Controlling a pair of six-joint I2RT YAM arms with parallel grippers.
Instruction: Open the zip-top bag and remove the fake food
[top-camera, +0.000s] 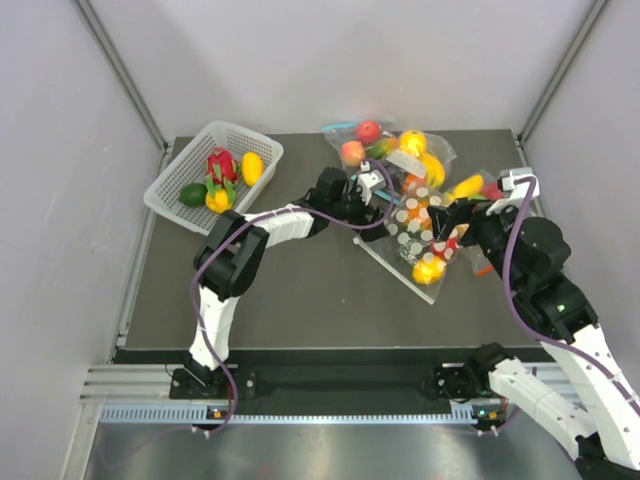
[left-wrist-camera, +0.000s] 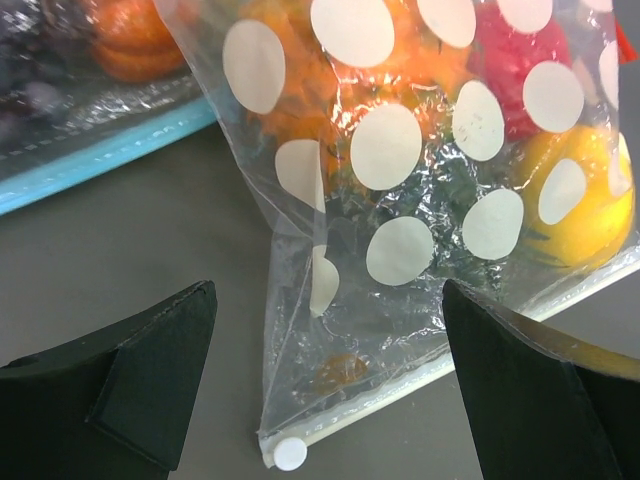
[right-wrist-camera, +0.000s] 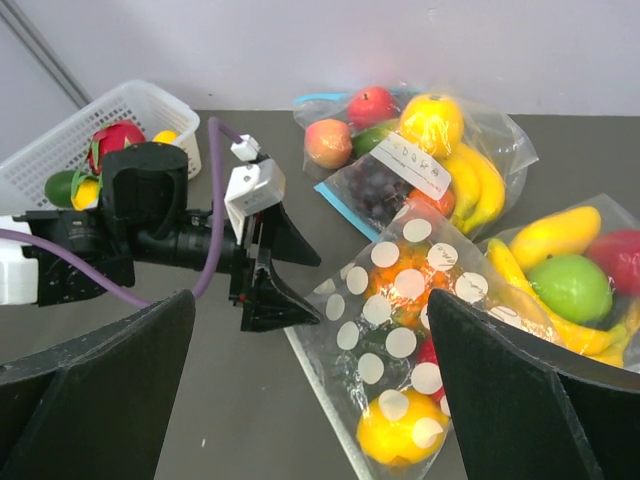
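Basket (top-camera: 165, 192): far left on the bench (top-camera: 300, 290), with loose toy fruit in it. It is well apart from my work and I leave it alone.

Left hand (left-wrist-camera: 330, 292): wide open and holding nothing, with one finger on either side of the bag's corner. I cannot tell whether the right-side finger touches the plastic.

Zip-top bag (left-wrist-camera: 400, 200): the dotted one lies right of middle on the bench, between my two hands. Its zip strip (left-wrist-camera: 420, 385) runs along the near-left edge and looks sealed.

Fake food (right-wrist-camera: 398, 285): all inside the bag. There is an orange-brown pineapple toward the far end, a red piece beside it, and a yellow fruit (right-wrist-camera: 395, 430) at the near end.

Right hand (right-wrist-camera: 312, 300): wide open and empty, just right of the dotted bag and facing it.

Other bags (right-wrist-camera: 440, 140): undotted and full of fruit, lying far and right, crowding the dotted bag's edge.

Step, as I judge it: take hold of the bag's mouth.

How to do it well: I close the left hand on one film layer only, just above the strip at this corner. The right hand then pinches the opposite layer. I keep clear of the neighbouring bags and pull the layers apart gently, so the fruit's weight does not drag the bag.
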